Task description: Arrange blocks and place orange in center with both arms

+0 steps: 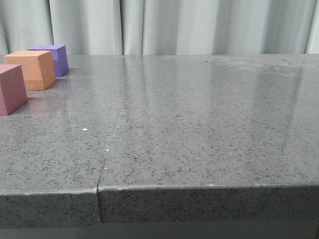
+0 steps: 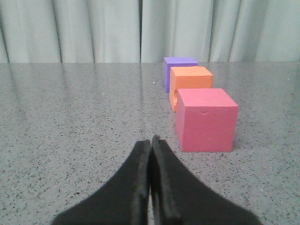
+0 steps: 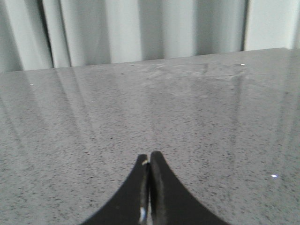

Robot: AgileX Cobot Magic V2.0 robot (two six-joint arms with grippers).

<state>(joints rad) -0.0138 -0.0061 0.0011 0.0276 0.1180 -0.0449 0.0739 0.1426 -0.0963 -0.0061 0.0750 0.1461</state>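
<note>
3 blocks stand in a row at the far left of the front view on the grey table point(image 1: 199, 139): a pink block point(image 1: 10, 89) at the left edge, an orange block point(image 1: 32, 69) just behind it, and a purple block point(image 1: 52, 59) behind that, toward the upper left of the frame. So the orange block already sits between the other 2, the middle spot the task names. Small gaps seem to part the blocks, though I cannot tell for sure.

The left gripper point(image 2: 151, 143) hangs low over the table with its jaws pressed together, holding nothing, the pink block just beside it to the right in that frame. The right gripper point(image 3: 149, 159) also has its jaws closed on nothing, over bare table.

This fits either a finished row with both arms drawn back or a layout awaiting rearrangement; the frames do not settle which, so no next move can be called.
</note>
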